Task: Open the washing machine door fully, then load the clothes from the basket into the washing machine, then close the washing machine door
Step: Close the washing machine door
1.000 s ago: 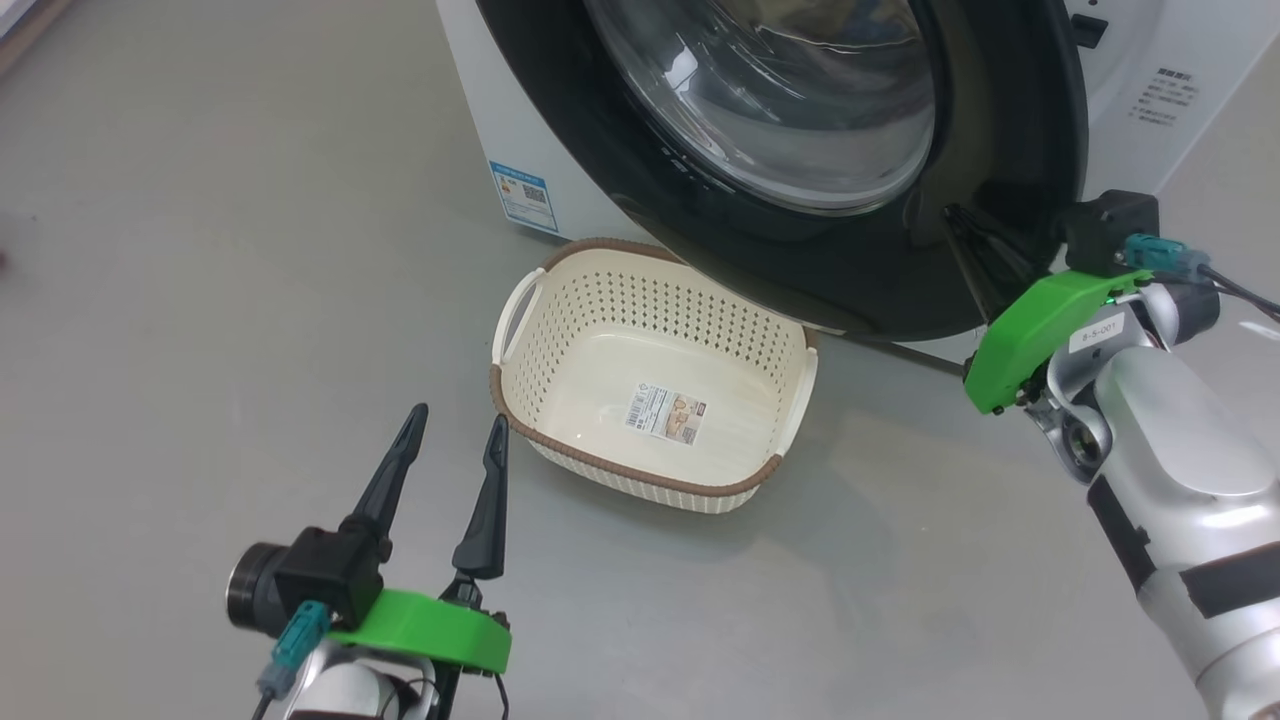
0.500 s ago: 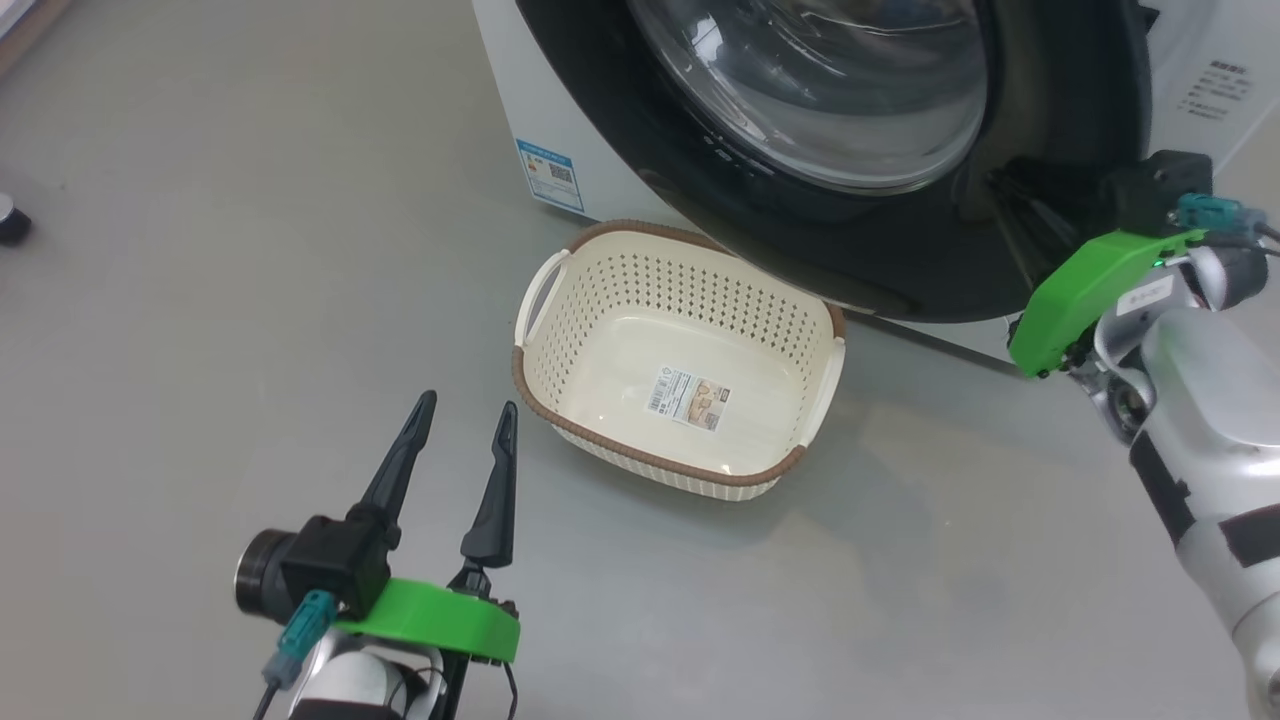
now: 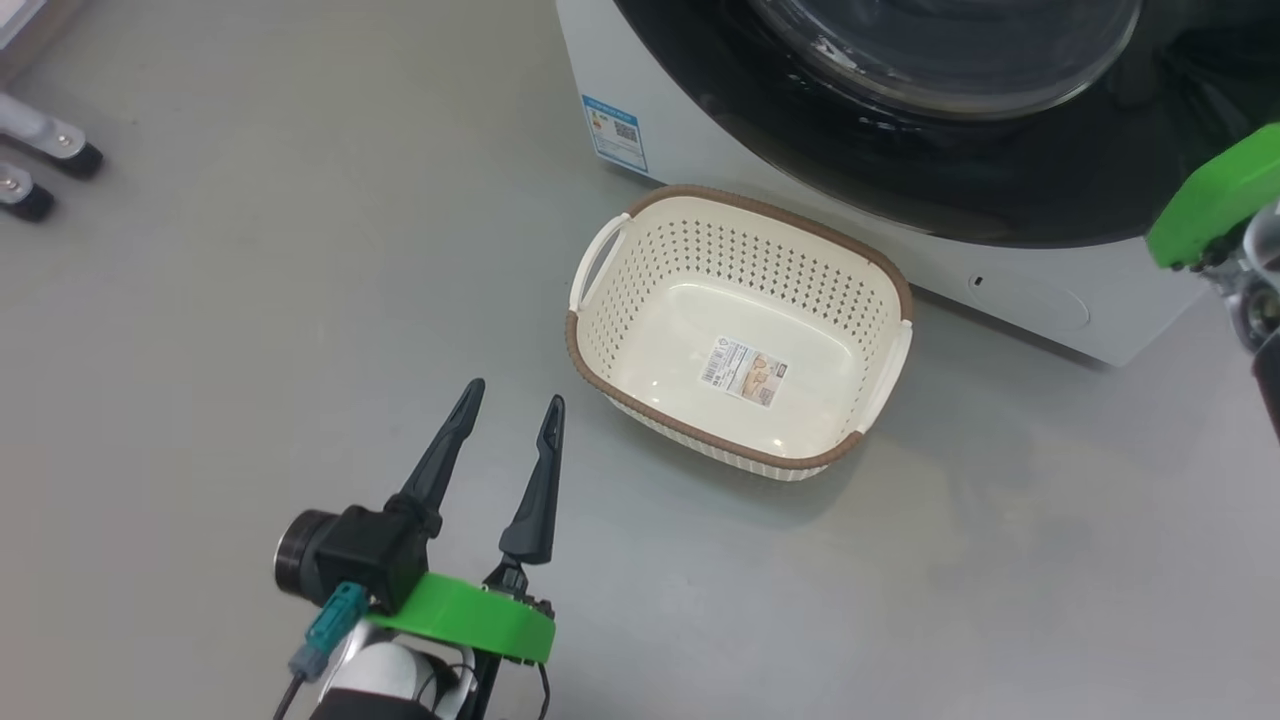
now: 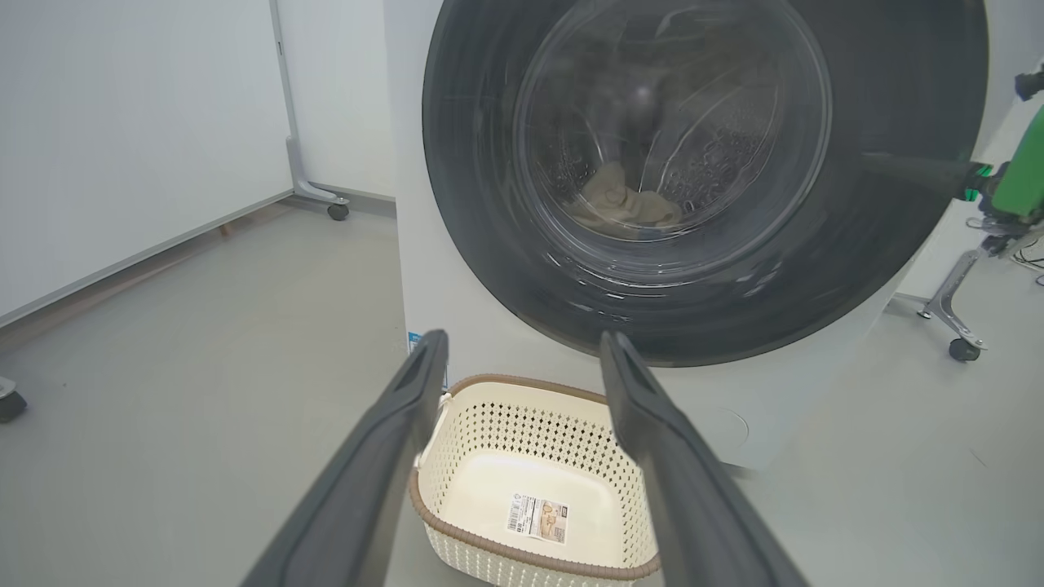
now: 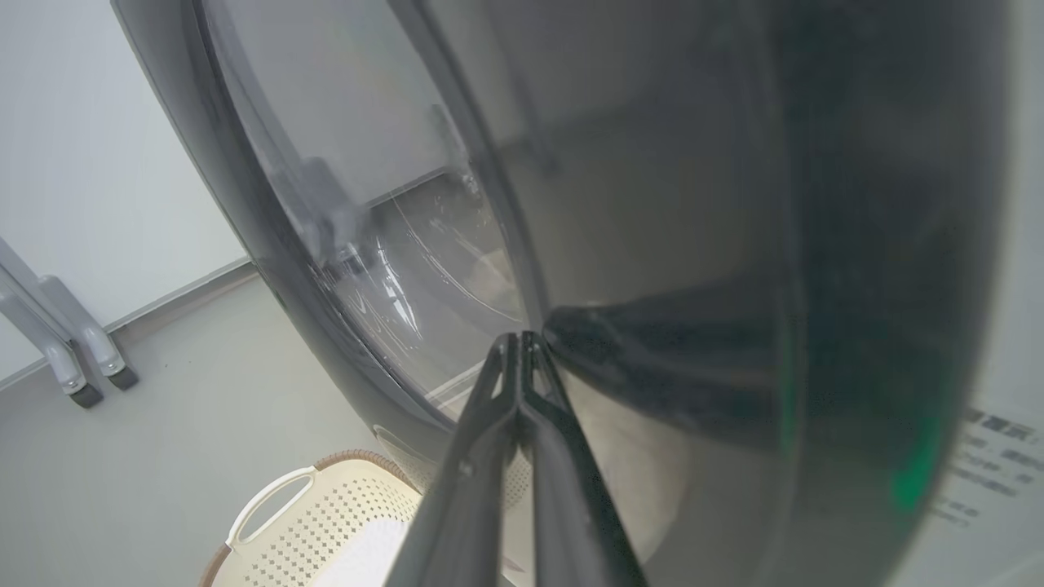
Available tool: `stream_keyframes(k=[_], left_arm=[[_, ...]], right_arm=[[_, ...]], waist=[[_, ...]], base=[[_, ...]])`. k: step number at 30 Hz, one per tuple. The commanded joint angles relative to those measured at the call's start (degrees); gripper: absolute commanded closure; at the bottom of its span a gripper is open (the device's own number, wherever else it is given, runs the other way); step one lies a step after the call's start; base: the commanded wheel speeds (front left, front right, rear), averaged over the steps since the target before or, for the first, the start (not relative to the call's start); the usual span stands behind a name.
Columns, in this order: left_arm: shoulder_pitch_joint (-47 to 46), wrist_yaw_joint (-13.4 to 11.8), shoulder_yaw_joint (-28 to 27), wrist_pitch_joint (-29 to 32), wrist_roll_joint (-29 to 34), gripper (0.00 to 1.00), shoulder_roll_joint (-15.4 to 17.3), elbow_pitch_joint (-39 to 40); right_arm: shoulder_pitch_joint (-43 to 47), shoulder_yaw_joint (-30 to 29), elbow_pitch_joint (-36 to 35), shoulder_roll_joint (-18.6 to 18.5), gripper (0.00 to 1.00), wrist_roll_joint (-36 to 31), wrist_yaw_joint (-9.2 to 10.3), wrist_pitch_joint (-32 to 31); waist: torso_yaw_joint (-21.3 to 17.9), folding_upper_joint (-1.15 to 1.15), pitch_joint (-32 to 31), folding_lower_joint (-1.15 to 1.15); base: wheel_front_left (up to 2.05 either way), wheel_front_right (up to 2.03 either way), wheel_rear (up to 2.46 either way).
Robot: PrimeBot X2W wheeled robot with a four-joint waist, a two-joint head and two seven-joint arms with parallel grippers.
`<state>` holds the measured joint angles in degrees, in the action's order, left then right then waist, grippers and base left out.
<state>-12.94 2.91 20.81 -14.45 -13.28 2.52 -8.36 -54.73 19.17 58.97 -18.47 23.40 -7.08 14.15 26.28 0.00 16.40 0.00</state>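
Observation:
The washing machine stands at the top of the head view. The washing machine door lies against its front. Through the glass in the left wrist view, the pale clothes lie inside the drum. On the floor in front, the basket holds nothing but its label sticker. My left gripper hovers open near the basket's left corner, holding nothing. My right gripper is shut, its tips touching the door's glossy black rim. Its green wrist cover shows at the right edge.
Wheeled stand feet sit at the far left of the grey floor. A white panel on castors stands left of the machine, and another castor leg stands to its right. Open floor lies around the basket.
The door has swung from ajar over the basket back against the machine, with the shut right gripper following on its rim. The head camera has shifted. The left gripper stays open.

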Motion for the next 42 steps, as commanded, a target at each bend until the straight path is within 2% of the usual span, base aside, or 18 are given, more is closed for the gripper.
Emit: stream_keyframes(k=[1,6,13,16,24,29,35,42], left_arm=[[-1.9,-0.5,-1.3,-0.5,-0.6,0.00,0.4,2.0],[-2.2,-1.1,-0.4,-0.5,-1.2,0.00,0.4,2.1],[-2.2,-1.7,0.1,-0.5,-1.6,0.00,0.4,2.0],[-2.2,-1.7,0.2,-0.5,-1.6,0.00,0.4,1.7],[-1.8,-1.8,-0.3,-0.5,-0.8,0.00,0.4,0.6],[-0.9,-1.3,-1.3,-0.5,-0.1,0.00,0.4,-0.4],[-0.1,-0.6,-2.9,-0.5,1.2,0.00,0.4,-1.4],[0.7,0.1,-4.7,-0.5,2.2,0.00,0.9,-2.9]], right_arm=[[-3.0,-1.2,-0.5,-1.2,1.00,-0.4,-0.41,0.7],[-5.8,-6.0,1.1,-1.9,1.00,-1.6,-0.41,0.8],[-5.4,-10.5,1.0,-1.7,1.00,-4.6,-0.41,0.8],[-4.4,-11.2,0.6,-1.2,1.00,-5.7,-0.41,0.8],[-0.3,-7.9,-1.9,2.2,1.00,-5.5,-0.41,0.8],[5.5,-3.8,-6.7,4.4,1.00,-3.2,-0.41,0.8],[13.7,-1.0,-15.0,5.2,1.00,-2.0,-0.41,0.8],[25.5,-6.0,-25.2,5.2,1.00,-4.3,-0.41,0.9]], waist=[[0.9,0.00,0.7,0.00],[1.8,0.00,1.1,0.00],[2.0,0.00,0.5,0.00],[1.8,0.00,0.1,0.00],[0.5,0.00,-2.1,0.00],[-1.8,0.00,-4.6,0.00],[-5.7,0.00,-7.4,0.00],[-10.4,0.00,-10.5,0.00]], base=[[0.00,0.00,0.00],[0.00,0.00,0.00],[0.00,0.00,0.00],[0.00,0.00,0.00],[0.00,0.00,0.00],[0.00,0.00,0.00],[0.00,0.00,0.00],[0.00,0.00,0.00]])
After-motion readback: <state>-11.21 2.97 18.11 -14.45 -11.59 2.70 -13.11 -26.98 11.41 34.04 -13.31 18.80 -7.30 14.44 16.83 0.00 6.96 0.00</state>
